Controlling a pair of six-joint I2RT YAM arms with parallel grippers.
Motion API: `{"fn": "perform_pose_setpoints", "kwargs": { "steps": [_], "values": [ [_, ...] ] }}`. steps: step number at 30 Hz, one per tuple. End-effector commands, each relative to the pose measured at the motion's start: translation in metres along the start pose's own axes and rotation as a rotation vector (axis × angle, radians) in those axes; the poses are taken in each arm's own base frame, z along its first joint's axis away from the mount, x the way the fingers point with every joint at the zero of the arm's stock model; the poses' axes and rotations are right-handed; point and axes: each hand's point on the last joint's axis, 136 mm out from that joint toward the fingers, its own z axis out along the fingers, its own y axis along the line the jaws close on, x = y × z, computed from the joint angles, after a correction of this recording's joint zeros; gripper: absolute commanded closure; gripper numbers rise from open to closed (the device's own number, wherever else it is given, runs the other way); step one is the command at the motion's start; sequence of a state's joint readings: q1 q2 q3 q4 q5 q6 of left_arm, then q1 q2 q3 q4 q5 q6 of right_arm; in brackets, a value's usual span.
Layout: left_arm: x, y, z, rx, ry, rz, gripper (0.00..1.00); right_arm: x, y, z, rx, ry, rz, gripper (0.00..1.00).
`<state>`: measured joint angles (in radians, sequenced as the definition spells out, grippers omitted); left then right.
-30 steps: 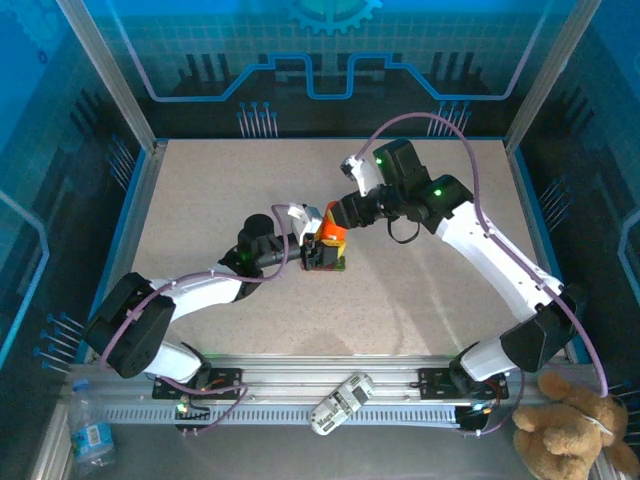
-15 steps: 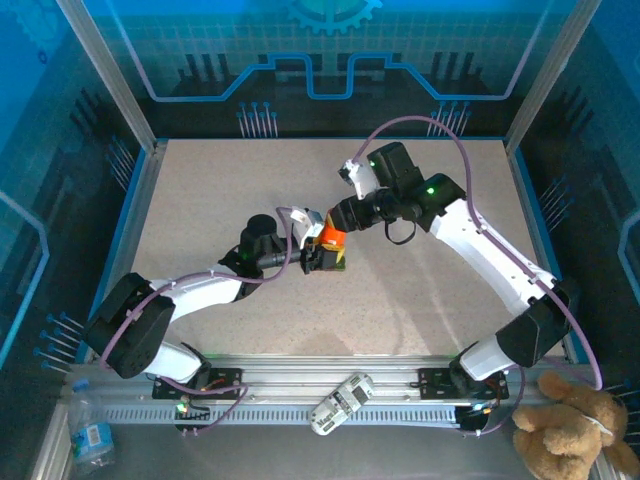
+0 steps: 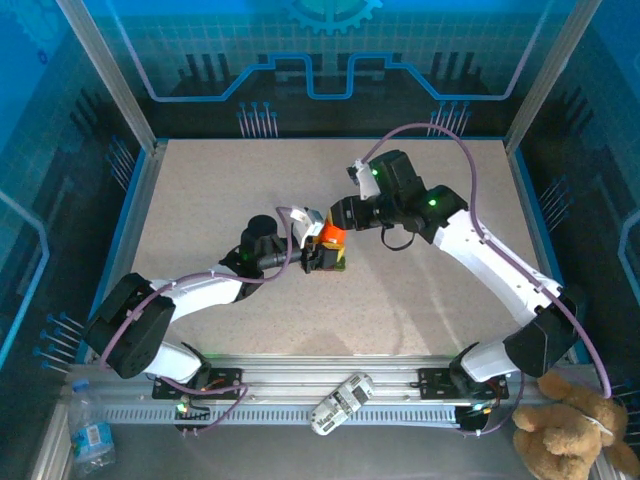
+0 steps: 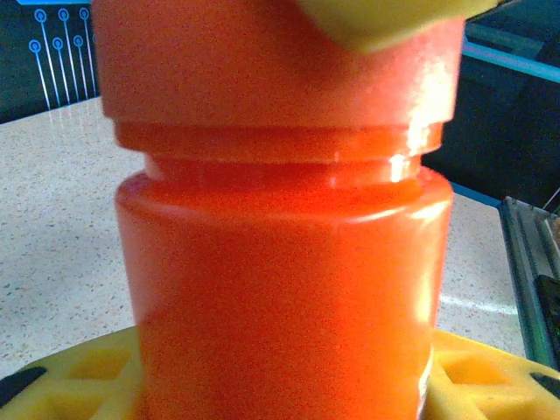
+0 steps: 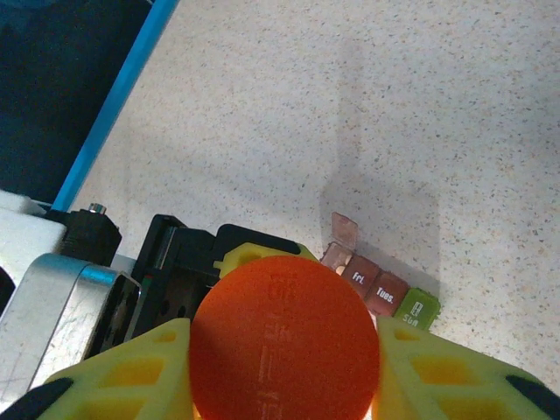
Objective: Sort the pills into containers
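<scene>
The left gripper (image 3: 316, 256) holds the orange plastic cylindrical bottle (image 4: 280, 262) by its body, fingers (image 4: 490, 372) half apart, and the right gripper (image 5: 284, 350) is closed tight on the bottle's round cap (image 5: 284, 319). The containers (image 5: 378, 293), a flat dark red strip with one green end, lie on the table (image 5: 367, 87) just beside the bottle. I judge the task hardly begun: the cap is not yet off, all pills wait.
</scene>
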<state>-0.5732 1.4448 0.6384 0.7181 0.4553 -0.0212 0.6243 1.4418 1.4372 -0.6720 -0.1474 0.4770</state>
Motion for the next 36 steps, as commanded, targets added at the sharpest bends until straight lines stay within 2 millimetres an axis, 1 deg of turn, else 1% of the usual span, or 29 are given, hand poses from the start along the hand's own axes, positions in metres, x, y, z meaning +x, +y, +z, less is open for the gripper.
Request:
{"fn": "perform_pose_setpoints", "kwargs": {
  "steps": [1,6,14,17,26,32,34,36],
  "values": [
    [-0.088,-0.010,-0.011,0.000,-0.282,0.152,1.00,0.043,-0.004,0.016,0.069,0.139,0.084,0.57],
    [-0.087,-0.008,-0.010,-0.009,-0.281,0.149,1.00,0.039,-0.002,0.014,0.103,0.111,0.092,0.57],
    [-0.087,-0.007,-0.008,-0.011,-0.284,0.149,1.00,0.039,0.004,0.015,0.098,0.083,0.115,0.56],
    [-0.085,-0.006,-0.008,-0.015,-0.278,0.154,1.00,0.036,0.006,0.010,0.095,0.074,0.108,0.55],
    [-0.075,-0.005,-0.006,-0.014,-0.254,0.164,1.00,0.011,0.010,-0.014,0.065,0.018,0.086,0.48],
    [-0.074,-0.005,-0.005,-0.010,-0.251,0.164,1.00,-0.003,0.012,-0.033,0.028,-0.029,0.095,0.39],
    [-0.073,-0.005,-0.004,-0.007,-0.247,0.162,1.00,-0.009,0.012,-0.043,0.015,-0.056,0.096,0.33],
    [-0.072,-0.006,-0.005,-0.001,-0.245,0.163,1.00,-0.014,0.015,-0.054,-0.016,-0.089,0.087,0.25]
  ]
}}
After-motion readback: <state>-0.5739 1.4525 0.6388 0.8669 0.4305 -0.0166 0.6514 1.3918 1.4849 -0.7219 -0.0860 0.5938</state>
